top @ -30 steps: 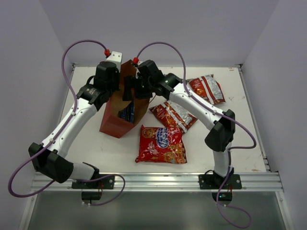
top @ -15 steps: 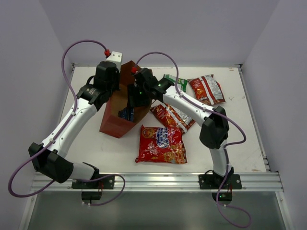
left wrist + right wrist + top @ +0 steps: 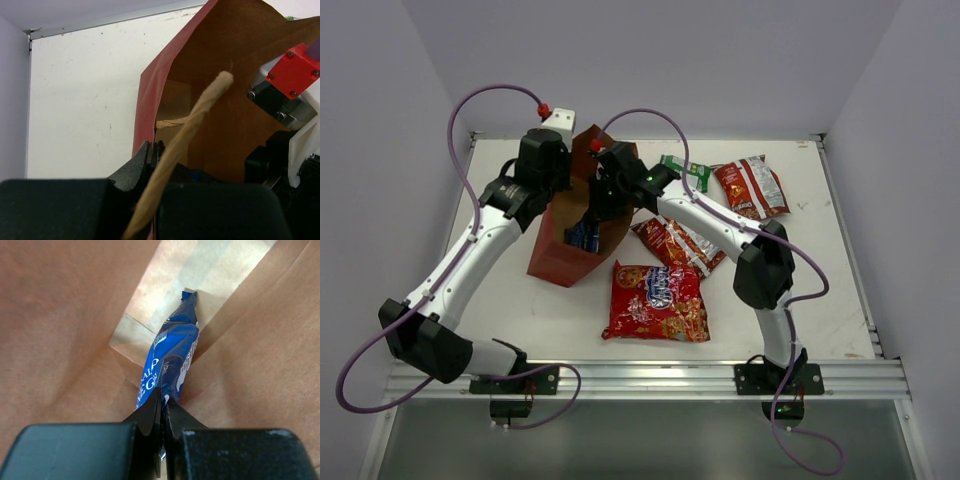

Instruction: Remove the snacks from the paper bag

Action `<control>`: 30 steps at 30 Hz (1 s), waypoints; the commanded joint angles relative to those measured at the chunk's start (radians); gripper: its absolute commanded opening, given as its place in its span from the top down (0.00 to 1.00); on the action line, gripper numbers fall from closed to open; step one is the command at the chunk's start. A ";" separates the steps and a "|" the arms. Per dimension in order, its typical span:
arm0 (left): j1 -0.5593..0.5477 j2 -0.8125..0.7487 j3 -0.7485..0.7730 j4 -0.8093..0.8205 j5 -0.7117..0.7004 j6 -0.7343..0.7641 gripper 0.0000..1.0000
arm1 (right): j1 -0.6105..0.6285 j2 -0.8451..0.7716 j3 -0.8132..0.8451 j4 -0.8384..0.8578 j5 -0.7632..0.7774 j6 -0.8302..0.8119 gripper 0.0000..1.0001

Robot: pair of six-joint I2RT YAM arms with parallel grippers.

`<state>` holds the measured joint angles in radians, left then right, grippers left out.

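The reddish-brown paper bag [image 3: 558,258] stands open at the table's left middle. My left gripper [image 3: 556,192] is shut on the bag's left rim [image 3: 145,105], with a twisted handle [image 3: 192,122] lying across its fingers. My right gripper [image 3: 164,402] reaches down inside the bag [image 3: 65,315] and is shut on the top edge of the blue packet [image 3: 172,352], which stands on end against the bag's floor. From above, the blue packet [image 3: 582,237] shows in the bag's mouth under the right gripper [image 3: 590,218]. Outside lie the red cookie bag [image 3: 655,300], two red chip bags [image 3: 678,243] [image 3: 750,186] and the green-white packet [image 3: 686,169].
The right arm's wrist, with its red part [image 3: 295,67], crowds the bag's right wall. White enclosure walls border the table at the back and sides. A metal rail [image 3: 640,378] with both arm bases runs along the near edge.
My right gripper has dropped deeper into the bag and gone from open to shut on the blue packet. The left arm and bag have stayed put.
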<state>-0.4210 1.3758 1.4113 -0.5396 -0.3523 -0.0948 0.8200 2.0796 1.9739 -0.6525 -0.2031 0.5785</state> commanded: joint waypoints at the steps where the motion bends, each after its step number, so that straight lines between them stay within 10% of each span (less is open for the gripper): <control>1: 0.004 -0.052 -0.020 0.024 0.022 -0.020 1.00 | 0.005 -0.095 0.003 0.097 -0.002 -0.026 1.00; 30: 0.004 -0.067 -0.086 -0.006 0.000 -0.042 1.00 | -0.036 -0.357 0.266 0.163 0.198 -0.238 1.00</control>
<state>-0.4210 1.3273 1.3308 -0.5480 -0.3370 -0.1139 0.8036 1.7935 2.1780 -0.5579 -0.0578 0.3847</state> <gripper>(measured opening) 0.019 0.014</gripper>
